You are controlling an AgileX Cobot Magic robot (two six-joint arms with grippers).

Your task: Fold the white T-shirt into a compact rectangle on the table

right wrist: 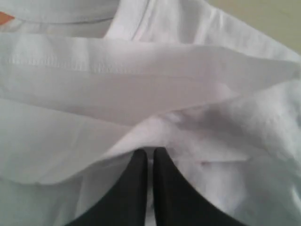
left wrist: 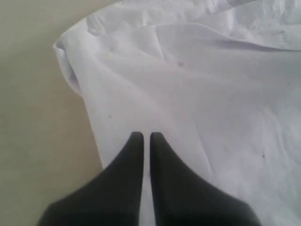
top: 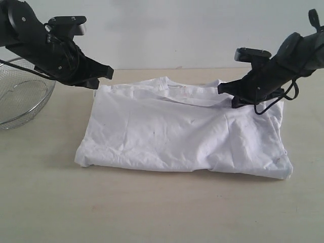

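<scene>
The white T-shirt (top: 182,131) lies folded into a rough rectangle on the table (top: 152,212), plain side up, with its collar (top: 164,81) at the far edge. My left gripper (top: 108,72) hovers well above the shirt's left part, shut, and in the left wrist view the gripper (left wrist: 142,135) shows only flat cloth below its fingers. My right gripper (top: 223,89) is at the far right shoulder, also shut. In the right wrist view its tips (right wrist: 149,150) rest against a raised fold of the shirt (right wrist: 141,75). No cloth shows between them.
A round wire-mesh basket (top: 23,98) stands at the left edge of the table, behind my left arm. Bare tabletop runs in front of the shirt and to both sides. A pale wall closes the far side.
</scene>
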